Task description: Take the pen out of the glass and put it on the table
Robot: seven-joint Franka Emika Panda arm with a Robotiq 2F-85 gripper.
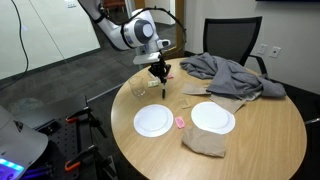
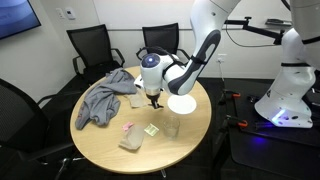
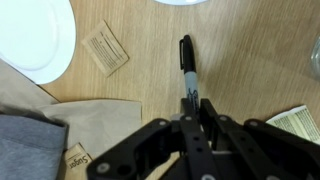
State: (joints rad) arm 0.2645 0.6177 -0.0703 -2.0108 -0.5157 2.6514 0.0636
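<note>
— Looking for the pen (image 3: 186,66): where is it found?

— It is seen out of the glass (image 1: 140,88). It is pinched at one end by the gripper (image 3: 192,112). The fingers (image 3: 207,122) are pressed on it from both sides. The pen is held over the bare wood of the table (image 3: 150,85).

— Is the table touched by the tip?

— That cannot be told from the wrist view.

— What is seen close by?

— A plate (image 3: 35,35) and a small paper packet (image 3: 105,48) are seen near the spot. The glass is seen near the gripper in an exterior view.

— How can this step be done well?

— The pen should be brought down slowly until it is low over the wood. It should be tipped flat, so that it is not dropped from high up. A round pen can be sent rolling, so it should be let go softly. A bare spot should be picked, away from the plate and the glass. Only then should the fingers be opened.
</note>
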